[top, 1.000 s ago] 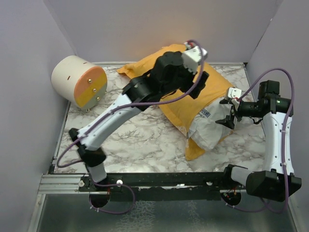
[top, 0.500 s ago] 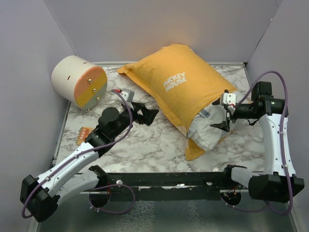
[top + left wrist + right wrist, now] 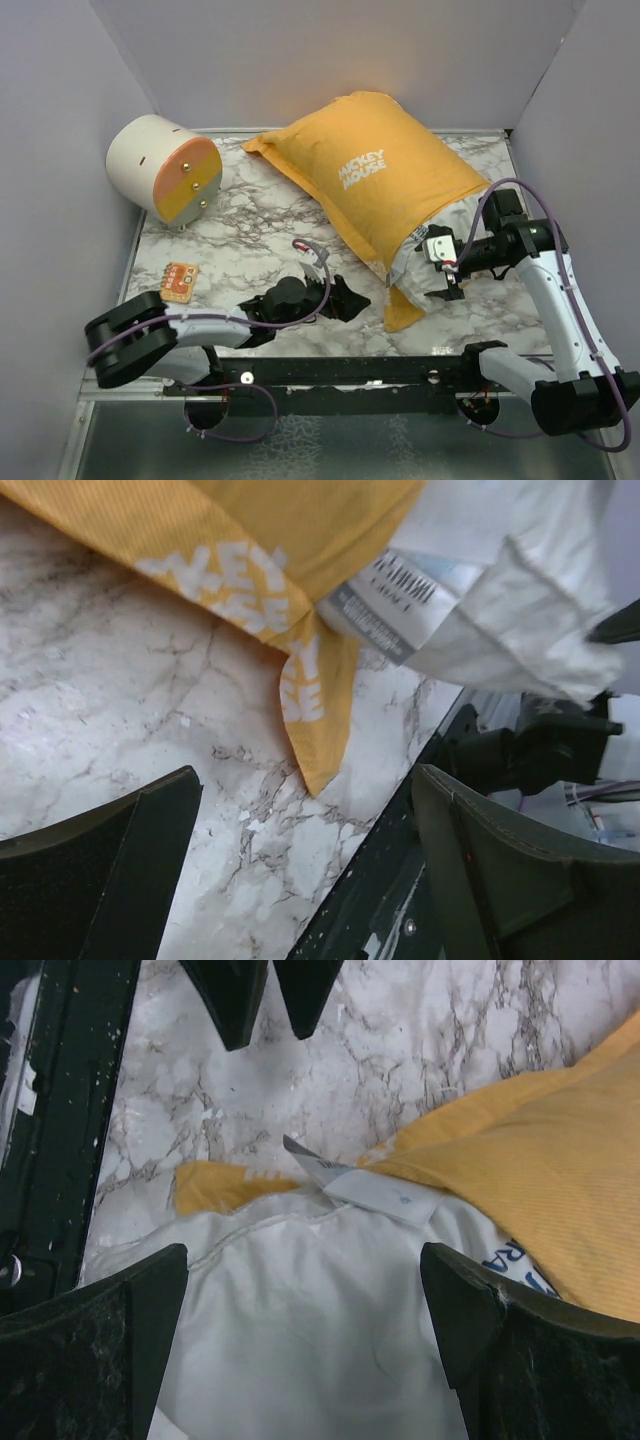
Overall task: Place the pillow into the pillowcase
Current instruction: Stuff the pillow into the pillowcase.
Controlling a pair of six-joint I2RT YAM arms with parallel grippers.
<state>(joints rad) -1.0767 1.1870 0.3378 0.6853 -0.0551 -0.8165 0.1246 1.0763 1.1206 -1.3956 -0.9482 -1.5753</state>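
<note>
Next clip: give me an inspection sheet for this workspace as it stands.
Surface: marble-patterned tabletop.
Job's things: pillow mostly inside the pillowcase, one white end sticking out near right.
Clutter: cream-and-orange cylinder far left; small orange card near left.
Grippers: left gripper open, empty, by the pillowcase's loose corner; right gripper open over the pillow's exposed end.
Cables: purple cable looping off each arm.
Surroundings: grey walls on three sides; black rail at near edge.

One pillow [image 3: 412, 278], one pillowcase [image 3: 385, 180], one cylinder [image 3: 160, 165].
</note>
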